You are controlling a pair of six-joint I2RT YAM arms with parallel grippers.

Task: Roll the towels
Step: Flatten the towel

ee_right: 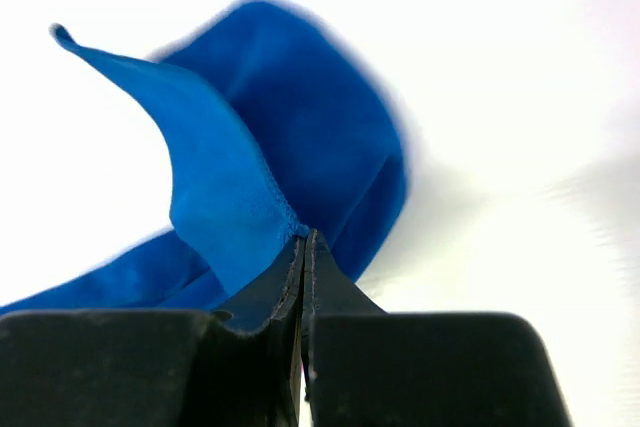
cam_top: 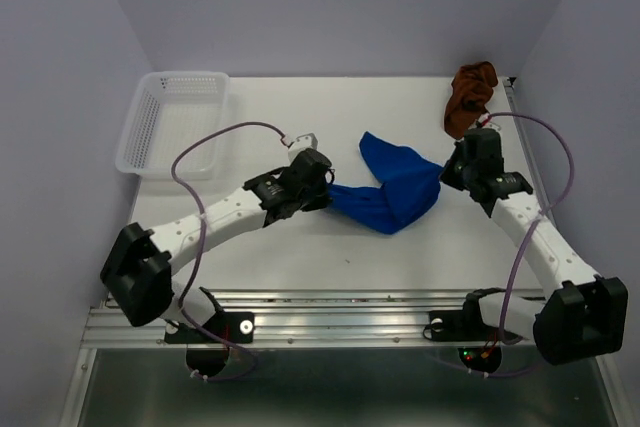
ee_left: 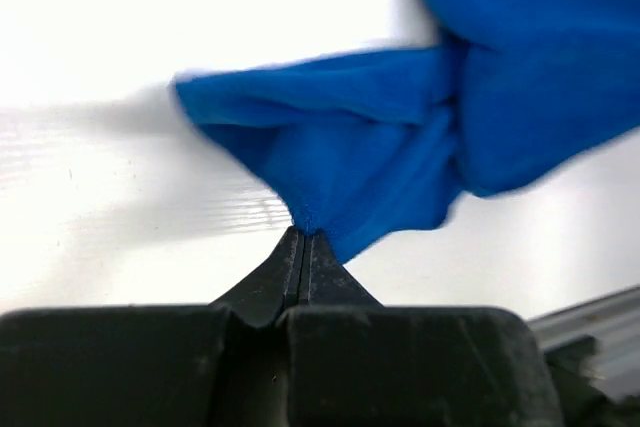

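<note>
The blue towel [cam_top: 395, 187] hangs bunched between both grippers, mid-table. My left gripper [cam_top: 325, 192] is shut on its left end; in the left wrist view the closed fingertips [ee_left: 303, 235] pinch the blue cloth [ee_left: 400, 147]. My right gripper [cam_top: 445, 172] is shut on its right edge; in the right wrist view the closed fingertips [ee_right: 305, 239] pinch the hemmed edge of the blue towel [ee_right: 290, 147]. The rust-brown towel [cam_top: 470, 97] lies crumpled at the far right corner, untouched.
A white perforated basket [cam_top: 170, 122] stands at the far left of the table. The table's right edge runs just past the brown towel. The purple walls close in on both sides.
</note>
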